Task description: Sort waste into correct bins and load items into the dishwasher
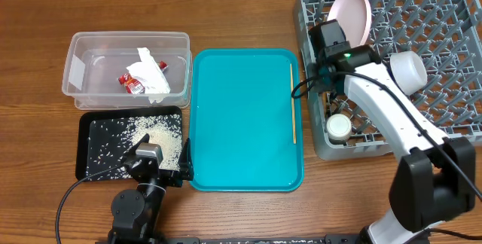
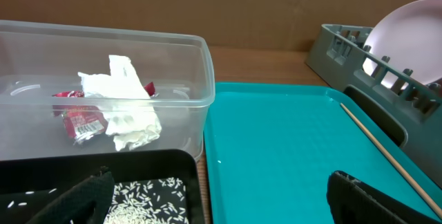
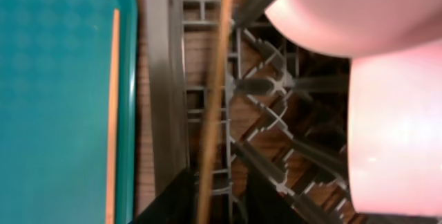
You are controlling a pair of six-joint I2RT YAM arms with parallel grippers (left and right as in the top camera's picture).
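Observation:
My right gripper [image 1: 325, 35] hangs over the left edge of the grey dish rack [image 1: 444, 18], opening around a wooden chopstick [image 3: 214, 99] that runs up between its fingers [image 3: 217, 182]. A second chopstick [image 1: 293, 101] lies along the right side of the teal tray [image 1: 241, 123]. In the rack stand a pink plate [image 1: 350, 10], a white bowl [image 1: 409, 69] and a small cup [image 1: 339, 127]. The clear tub [image 1: 75, 71] holds a napkin [image 1: 151, 74] and a red packet [image 1: 133, 84]. The black tray [image 1: 84, 154] holds rice [image 1: 151, 135]. My left gripper [image 1: 158, 161] is open and empty, straddling the black tray's right edge. The steel bowl is out of view.
The teal tray fills the table's middle, between the two bins and the rack. In the left wrist view the open left gripper [image 2: 221, 196] has one finger over the rice [image 2: 145, 196] and one over the teal tray [image 2: 276, 141]. Bare wooden table lies around them.

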